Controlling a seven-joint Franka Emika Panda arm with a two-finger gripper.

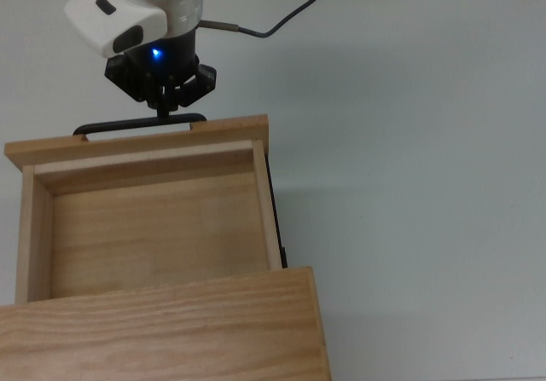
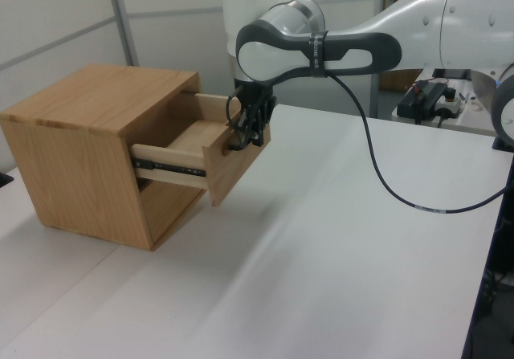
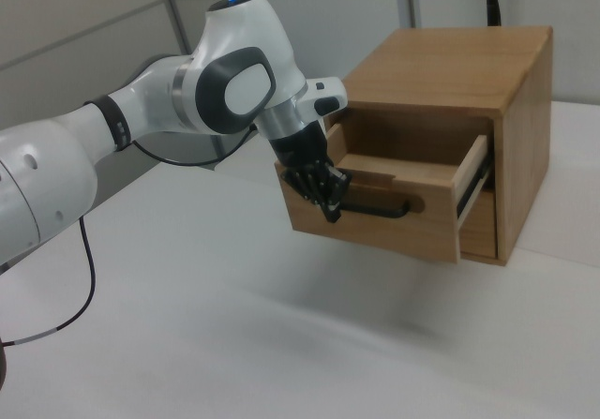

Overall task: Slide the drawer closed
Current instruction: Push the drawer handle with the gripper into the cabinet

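Observation:
The drawer [image 1: 153, 228] is a pine box standing partly out of its flat-topped cabinet [image 1: 162, 326], and it is empty inside. Its front panel [image 2: 237, 162] carries a thin black bar handle [image 1: 119, 127]. My gripper [image 1: 168, 106] is shut and points down, its fingertips pressed against the handle's outer side. In the right view the gripper [image 3: 330, 213] sits at the left end of the handle [image 3: 380, 211]. In the left view the gripper [image 2: 241, 138] hides most of the handle.
A black slide rail [image 2: 173, 166] shows along the drawer's side. The cabinet [image 3: 450, 63] stands on a white table [image 1: 409, 185] with open surface in front of the drawer. A cable [image 1: 273, 25] trails from the arm. A side desk with equipment [image 2: 434, 98] stands behind.

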